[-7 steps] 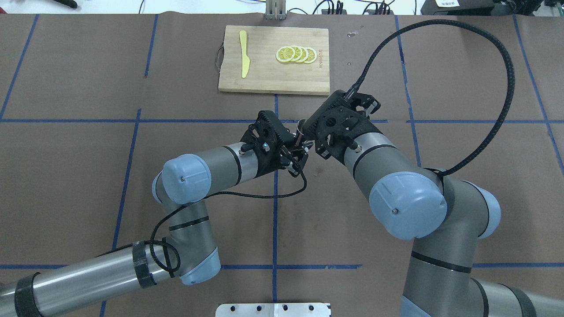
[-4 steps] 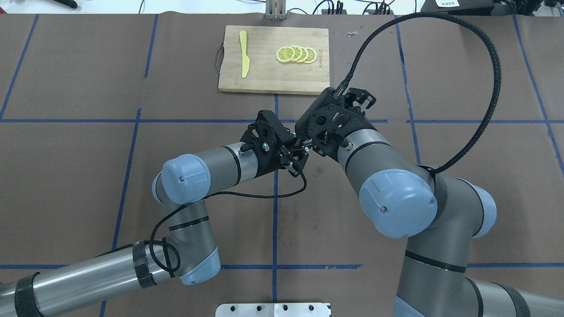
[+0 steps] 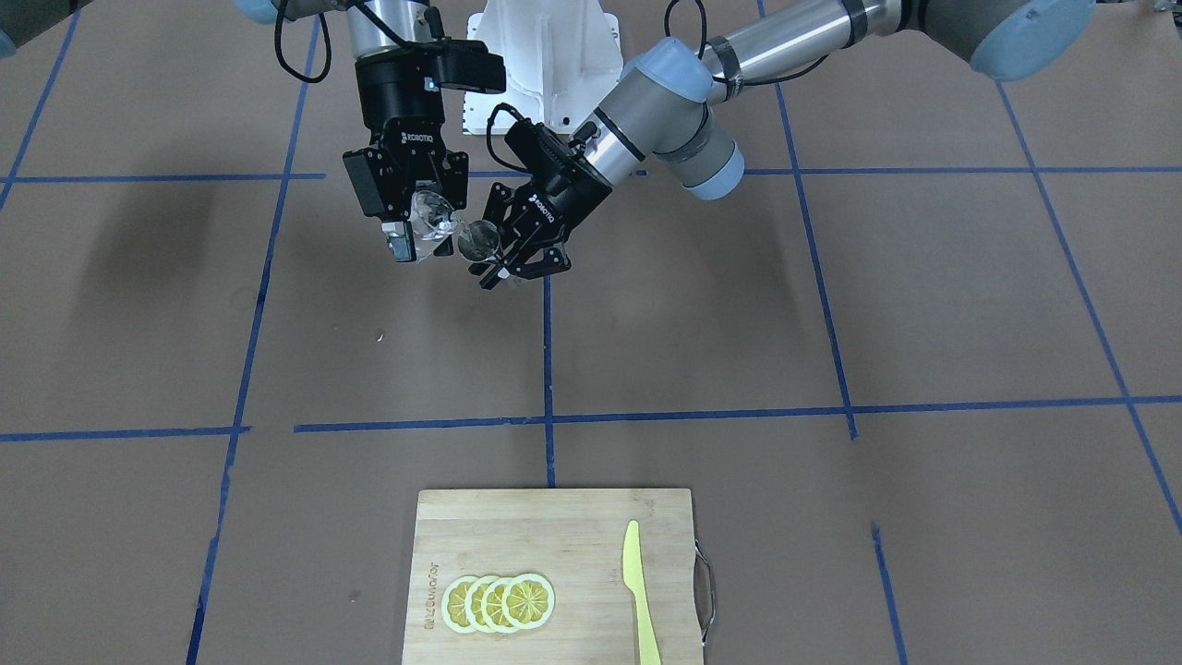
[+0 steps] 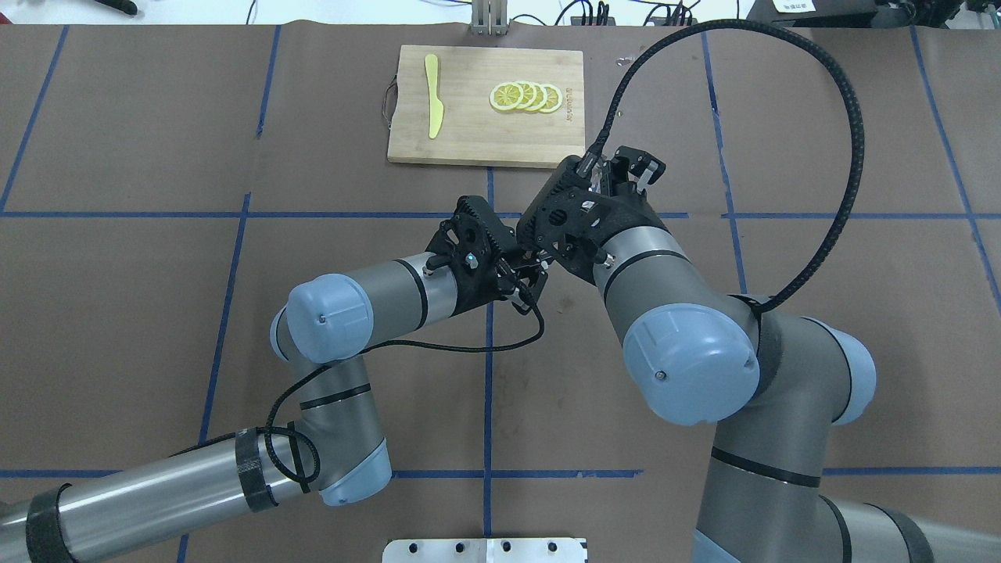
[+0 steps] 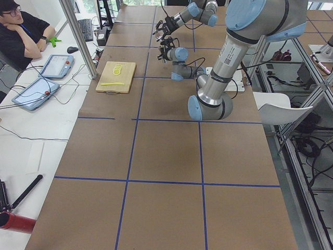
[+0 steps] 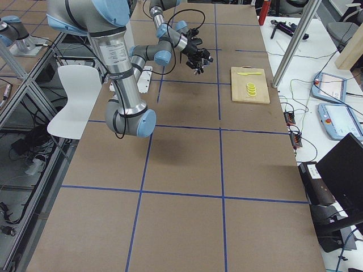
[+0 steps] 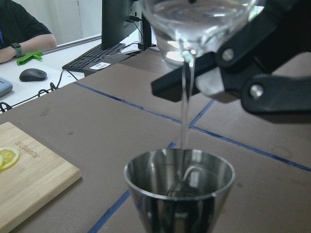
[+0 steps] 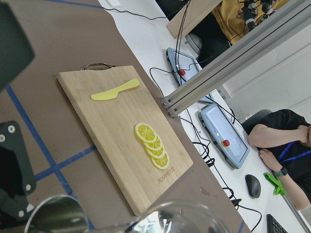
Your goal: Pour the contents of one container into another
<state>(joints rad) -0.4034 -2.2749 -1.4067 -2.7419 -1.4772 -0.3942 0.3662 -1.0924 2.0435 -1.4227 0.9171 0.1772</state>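
A small metal cup is held above the table, with my left gripper shut on it. Just beside and above it, my right gripper is shut on a clear glass, tipped toward the cup. In the left wrist view the glass hangs over the cup, and a thin stream of clear liquid falls from its lip into the cup. The right gripper's black fingers show behind the glass. In the overhead view both wrists hide the containers.
A wooden cutting board lies at the table's far side, with lemon slices and a yellow plastic knife on it. A person sits at the side desk with tablets and a keyboard. The right arm's cable loops overhead.
The right arm's wrist has turned, tipping the glass further. The left arm and its cup have stayed in place.
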